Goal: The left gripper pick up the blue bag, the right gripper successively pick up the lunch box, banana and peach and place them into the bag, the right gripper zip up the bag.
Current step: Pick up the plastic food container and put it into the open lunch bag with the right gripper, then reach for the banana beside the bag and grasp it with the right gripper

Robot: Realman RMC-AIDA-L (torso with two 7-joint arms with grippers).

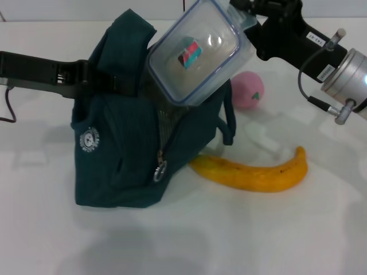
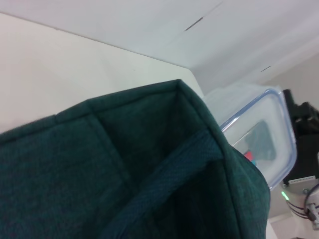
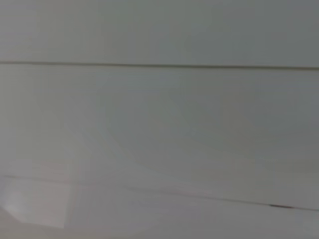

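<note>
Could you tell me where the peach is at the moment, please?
In the head view, the peach lies on the table right of the blue bag, behind the banana and below the right gripper.

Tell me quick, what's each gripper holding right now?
Left gripper: shut on the top edge of the blue bag, holding it up.
Right gripper: shut on the lunch box, tilted over the bag's opening.

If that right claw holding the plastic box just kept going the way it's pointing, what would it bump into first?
Probably the blue bag. The right gripper points left and slightly up, holding the lunch box over the bag's open top, so the box would meet the bag's rim or inside first. Depth is uncertain.
</note>
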